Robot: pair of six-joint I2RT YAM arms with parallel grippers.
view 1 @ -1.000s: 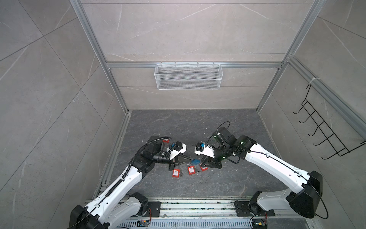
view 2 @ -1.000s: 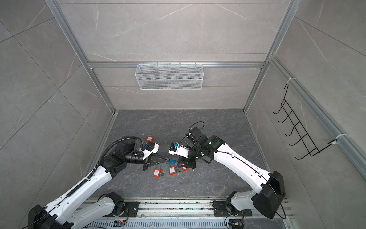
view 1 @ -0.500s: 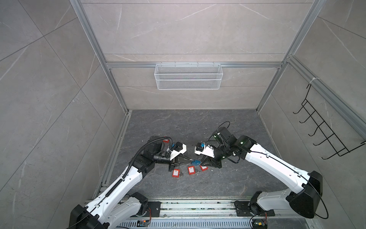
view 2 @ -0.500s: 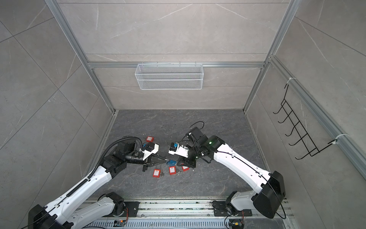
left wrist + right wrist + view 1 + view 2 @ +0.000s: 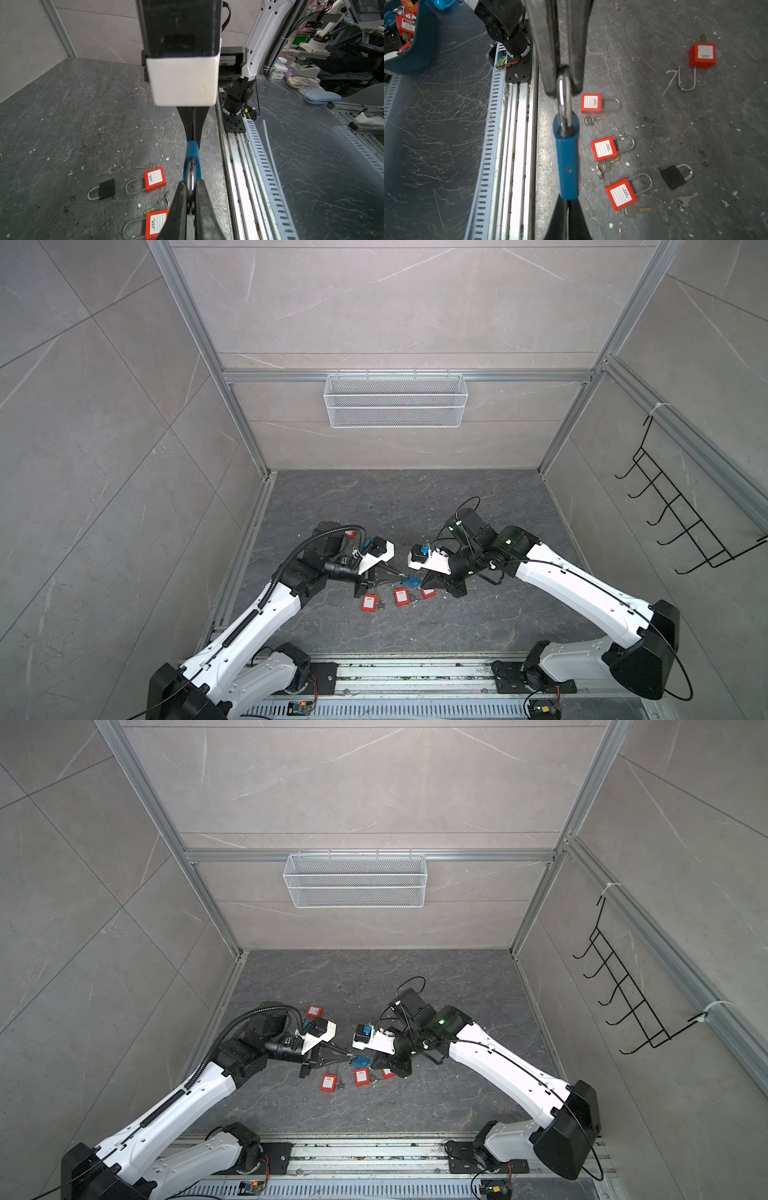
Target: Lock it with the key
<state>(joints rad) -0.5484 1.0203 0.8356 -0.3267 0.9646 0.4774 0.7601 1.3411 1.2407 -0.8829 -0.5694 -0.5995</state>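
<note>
Top views, left pincer: my left pincer (image 5: 400, 575) is reaching in from the lower left of the frame, its tips ending at the blue padlock (image 5: 411, 582).
Top views, right pincer: my right pincer (image 5: 421, 587) is reaching in from the right, its tips touching the opposite end of the same lock.
Top views, padlock place: the blue padlock (image 5: 360, 1061) is being held between both pincers at lower centre. It is sitting just above three red padlocks (image 5: 361, 1076) in the frame, which are lying on the floor (image 5: 374, 977).
Left wrist view, left pincer: my left pincer (image 5: 191, 187) is pinching the steel shackle (image 5: 191, 176) of the blue padlock (image 5: 192, 153) at bottom centre.
Left wrist view, right pincer: my right pincer (image 5: 193, 137) is pressing its fingers together against the far end of the lock body.
Left wrist view, surroundings: a black padlock (image 5: 107, 189) is lying at lower left.
Right wrist view, right pincer: my right pincer (image 5: 568, 202) is standing fully pressed together at bottom centre, touching the base of the blue padlock (image 5: 568, 162). Whether anything is pinched between the tips, I cannot tell.
Right wrist view, left pincer: my left pincer (image 5: 564, 91) is gripping the shackle (image 5: 562, 99) from the top of the frame.
Right wrist view, surroundings: a loose key (image 5: 683, 200) is lying at lower right, beside the black padlock (image 5: 672, 176).
</note>
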